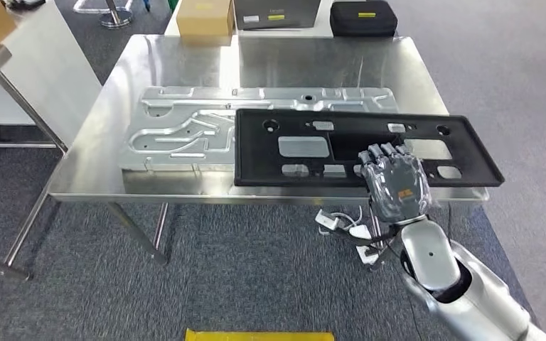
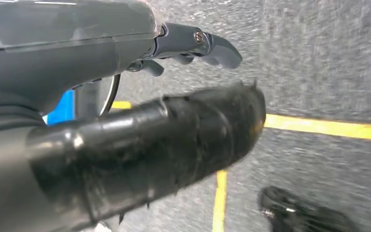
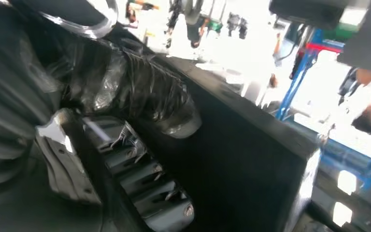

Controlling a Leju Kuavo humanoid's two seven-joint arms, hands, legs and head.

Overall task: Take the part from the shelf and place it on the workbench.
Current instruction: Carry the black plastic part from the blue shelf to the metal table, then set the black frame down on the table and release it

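A long black plastic panel (image 1: 341, 145) with several cut-outs is held above the right half of the steel workbench (image 1: 92, 177), its right end past the table's corner. My right hand (image 1: 394, 181) grips its near edge, fingers on top. In the right wrist view the thumb and fingers (image 3: 140, 169) clamp the panel (image 3: 251, 159). A silver stamped metal part (image 1: 185, 128) lies flat to the left, partly under the panel. My left hand (image 2: 125, 96) hangs over the carpet, fingers apart, holding nothing.
A cardboard box (image 1: 205, 18), a dark laptop and a black case (image 1: 362, 18) sit beyond the bench's far edge. A white power strip with cables (image 1: 341, 224) lies on the floor under the front edge. Another table (image 1: 14, 71) stands left. Yellow tape (image 2: 328, 128) marks the carpet.
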